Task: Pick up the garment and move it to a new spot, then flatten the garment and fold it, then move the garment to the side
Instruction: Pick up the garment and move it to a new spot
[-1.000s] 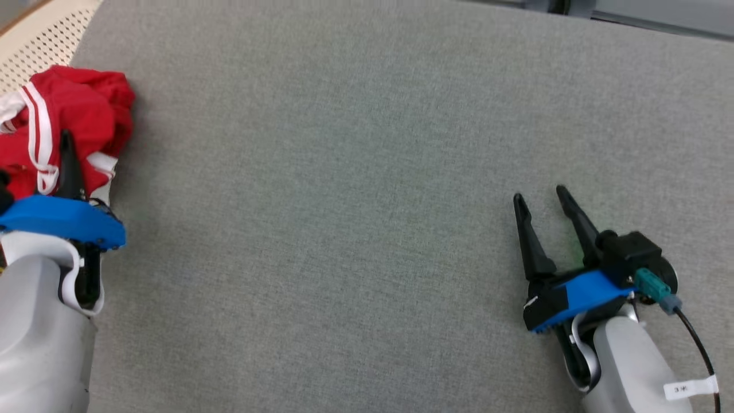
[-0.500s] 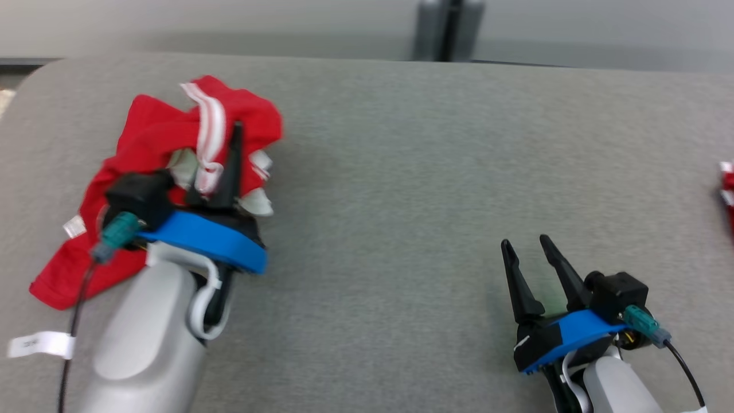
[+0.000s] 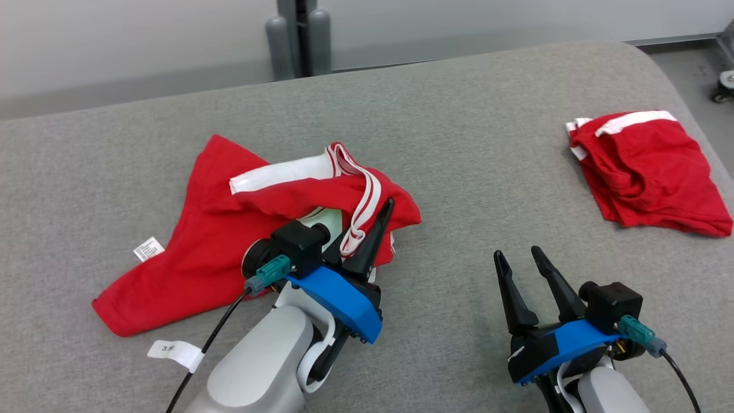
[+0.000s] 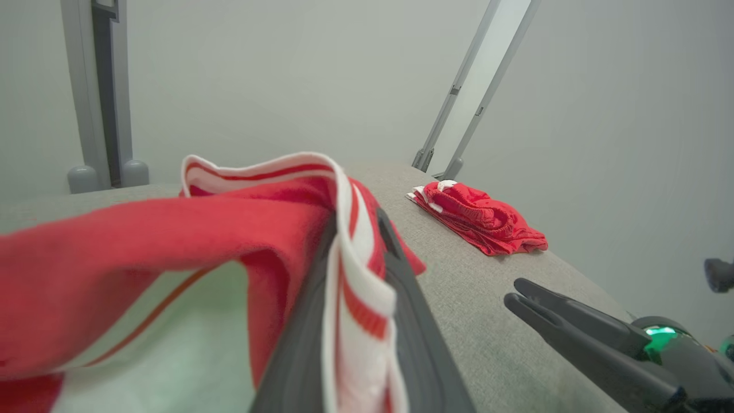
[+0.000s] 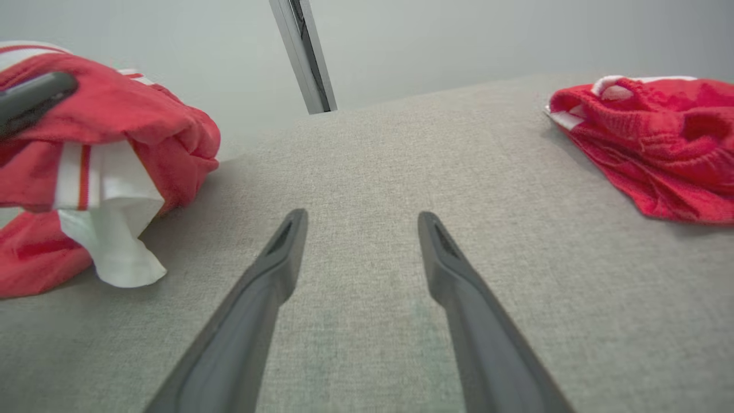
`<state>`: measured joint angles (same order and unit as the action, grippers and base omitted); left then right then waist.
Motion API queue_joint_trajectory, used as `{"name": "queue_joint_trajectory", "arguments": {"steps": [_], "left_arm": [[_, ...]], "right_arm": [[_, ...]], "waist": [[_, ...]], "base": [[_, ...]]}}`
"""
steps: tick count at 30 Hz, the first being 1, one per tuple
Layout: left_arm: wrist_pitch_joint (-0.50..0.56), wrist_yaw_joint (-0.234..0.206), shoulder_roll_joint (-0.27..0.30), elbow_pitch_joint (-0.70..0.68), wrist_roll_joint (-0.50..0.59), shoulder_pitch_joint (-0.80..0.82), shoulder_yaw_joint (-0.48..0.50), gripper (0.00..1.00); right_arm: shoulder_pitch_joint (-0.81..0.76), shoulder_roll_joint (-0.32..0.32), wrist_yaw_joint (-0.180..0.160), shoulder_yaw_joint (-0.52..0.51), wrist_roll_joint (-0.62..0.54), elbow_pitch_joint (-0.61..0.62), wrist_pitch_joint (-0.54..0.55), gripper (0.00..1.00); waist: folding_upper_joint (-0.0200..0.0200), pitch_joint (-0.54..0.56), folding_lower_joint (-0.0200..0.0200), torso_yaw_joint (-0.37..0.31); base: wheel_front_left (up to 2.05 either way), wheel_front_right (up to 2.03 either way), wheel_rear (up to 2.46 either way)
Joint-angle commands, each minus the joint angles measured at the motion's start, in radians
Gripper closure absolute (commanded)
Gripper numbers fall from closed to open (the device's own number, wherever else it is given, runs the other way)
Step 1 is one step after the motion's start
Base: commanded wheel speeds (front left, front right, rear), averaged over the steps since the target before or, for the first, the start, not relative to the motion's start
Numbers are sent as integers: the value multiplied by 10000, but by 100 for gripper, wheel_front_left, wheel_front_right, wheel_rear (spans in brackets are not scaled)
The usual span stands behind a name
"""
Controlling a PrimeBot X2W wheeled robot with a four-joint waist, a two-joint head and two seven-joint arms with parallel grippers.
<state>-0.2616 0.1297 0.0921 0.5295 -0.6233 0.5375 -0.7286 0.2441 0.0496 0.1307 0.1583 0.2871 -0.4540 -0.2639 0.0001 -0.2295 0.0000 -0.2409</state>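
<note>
Grey woven fabric covers the desk, which ends at a rounded far corner on the right, with a pale wall and two grey posts behind it. On the left half lies the garment, red with white trim, crumpled and spread loosely, a small white label showing at its left edge. The left claw sits over the garment's near right part, its dark fingers drawn almost together and pinching the white-striped band between them. The left wrist view shows that band running down between the two fingers, with red cloth draped away to the left. From the right wrist view the pinched part of the garment is raised off the desk while its lower folds rest on the fabric, and one finger of the left claw presses against the cloth. The right claw rests low over bare desk at the near right, well apart from the garment, fingers spread wide with nothing between them; the right wrist view shows grey fabric in the gap of the claw. A second red garment lies bunched near the far right edge, away from both claws.
</note>
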Motion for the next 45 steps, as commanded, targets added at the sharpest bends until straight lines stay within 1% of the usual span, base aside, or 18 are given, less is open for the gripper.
{"name": "queue_joint_trajectory", "arguments": {"steps": [1, 3, 4, 5, 13, 22, 25, 31, 38, 41, 45], "left_arm": [[-46, 12, 73, 13, 42, -7, 52, 100], [-46, 12, 15, 107, 141, -80, 55, 100], [-44, 12, -9, 144, 212, -135, 68, 98], [-46, 12, -27, 169, 234, -184, 109, 0], [-37, 13, 217, -340, 1137, -951, 1630, 0], [-36, -1, 419, -413, 2017, -2226, 3801, 0], [-36, -44, 354, -600, 2299, -2887, 4630, 0], [-37, -27, 60, -996, 2903, -4096, 5859, 0], [-37, -4, -285, -1386, 3597, -5471, 6636, 0], [-36, 3, -361, -1493, 3809, -5877, 6708, 0], [-36, 11, -400, -1526, 3933, -6023, 6653, 0]], "right_arm": [[-70, 21, 0, 21, 49, 64, -4, 0], [-93, 21, 0, 35, 60, 89, -4, 0], [-124, 21, 0, 14, 69, 92, -2, 0], [-149, 23, 0, -26, 77, 94, -2, 0], [-156, 23, 0, -157, 7, 59, -4, 0], [-251, 26, 0, -224, -82, -72, -4, 0], [-372, 29, 0, -314, -140, -110, -4, 0], [-749, 26, 0, -498, -208, -154, -2, 0], [-1408, 26, 0, -553, -167, -351, -2, 0], [-1559, 27, 0, -520, -198, -404, -2, 0], [-1596, 26, 0, -520, -214, -407, -3, 0]], "waist": [[-1, 55, 0, -87], [-1, 30, 0, -120], [-1, 32, 0, -110], [-1, 31, 0, -79], [-1, 165, 0, 532], [-1, 619, 0, 1139], [-1, 833, 0, 1271], [-1, 1289, 0, 1528], [-1, 1916, 0, 1779], [-1, 2083, 0, 1820], [-1, 2149, 0, 1875]], "base": [[0, 0, 0], [0, 0, 0], [0, 0, 0], [0, 0, 0], [0, 0, 0], [0, 0, 0], [0, 0, 0], [0, 0, 0], [0, 0, 0], [0, 0, 0], [0, 0, 0]]}}
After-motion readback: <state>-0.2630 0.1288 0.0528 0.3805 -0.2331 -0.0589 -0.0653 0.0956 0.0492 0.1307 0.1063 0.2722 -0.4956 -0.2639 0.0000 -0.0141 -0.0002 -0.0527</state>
